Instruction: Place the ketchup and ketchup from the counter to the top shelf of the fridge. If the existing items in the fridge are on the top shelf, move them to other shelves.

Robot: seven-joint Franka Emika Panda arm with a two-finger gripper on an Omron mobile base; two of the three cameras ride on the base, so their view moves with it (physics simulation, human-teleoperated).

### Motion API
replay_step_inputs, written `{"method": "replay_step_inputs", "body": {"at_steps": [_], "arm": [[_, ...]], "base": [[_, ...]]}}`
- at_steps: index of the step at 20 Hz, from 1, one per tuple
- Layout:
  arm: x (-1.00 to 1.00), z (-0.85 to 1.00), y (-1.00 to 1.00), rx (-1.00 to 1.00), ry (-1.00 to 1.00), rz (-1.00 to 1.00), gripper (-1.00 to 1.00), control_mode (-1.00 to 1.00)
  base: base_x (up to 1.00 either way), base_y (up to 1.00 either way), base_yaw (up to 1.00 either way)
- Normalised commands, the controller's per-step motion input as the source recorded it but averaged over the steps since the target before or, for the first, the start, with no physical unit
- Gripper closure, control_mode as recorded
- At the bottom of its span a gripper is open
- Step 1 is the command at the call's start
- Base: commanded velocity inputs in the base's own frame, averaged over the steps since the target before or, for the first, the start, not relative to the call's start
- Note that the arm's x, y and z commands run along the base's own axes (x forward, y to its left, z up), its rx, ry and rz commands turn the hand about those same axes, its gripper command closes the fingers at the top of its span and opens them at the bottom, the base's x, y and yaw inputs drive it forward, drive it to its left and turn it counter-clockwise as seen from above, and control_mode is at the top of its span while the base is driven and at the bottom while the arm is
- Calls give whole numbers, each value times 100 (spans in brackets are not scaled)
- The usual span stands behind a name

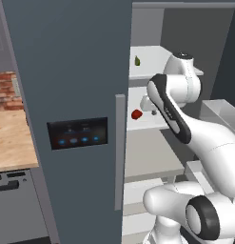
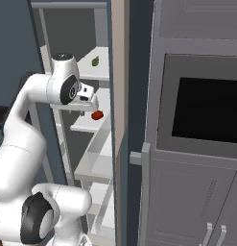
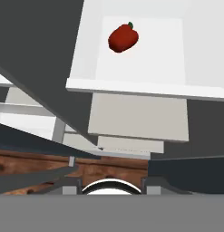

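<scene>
- Right now the arm reaches into the open fridge; the gripper is at the front edge of the 2nd white shelf, seen from the L base cam.
- R base cam: gripper sits just below the top shelf and just left of the red lump.
- Jaws: can't tell how far open. Fingertips too small in both base views, and only dark stubs show at the bottom of the hand cam. Nothing visibly held.
- Red lump: lies on the 2nd shelf, a bit beyond the gripper and apart from it, near the back of the shelf in the hand cam. Small green stem on top. L base cam has the lump just left of and slightly below the gripper.
- Green pear-shaped thing: stands on the top shelf, above the gripper, well apart from it. R base cam shows it up and right of the gripper.
- Below the gripper: more shelves step down, pale grey-white in the hand cam.
- Fridge door w/ black panel of blue lights and long grey handle stands left of the arm in the L base cam.
- Counter, tan wood, lies far left beyond the door; brick wall behind it.
- Ketchup bottles: not seen on the part of the counter in view.
- R base cam: grey cabinet w/ dark oven window right of the fridge.
</scene>
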Motion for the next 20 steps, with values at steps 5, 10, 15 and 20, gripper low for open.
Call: {"method": "replay_step_inputs", "body": {"at_steps": [5,10,15,20], "arm": [[-9,2,0,1,-7,0,-100,-100],[-28,25,-1,6,-32,0,-100,-100],[-23,39,-13,14,-39,0,-100,-100],[-8,53,-7,11,-34,0,-100,-100]], "base": [[0,0,0],[0,0,0],[0,0,0],[0,0,0]]}}
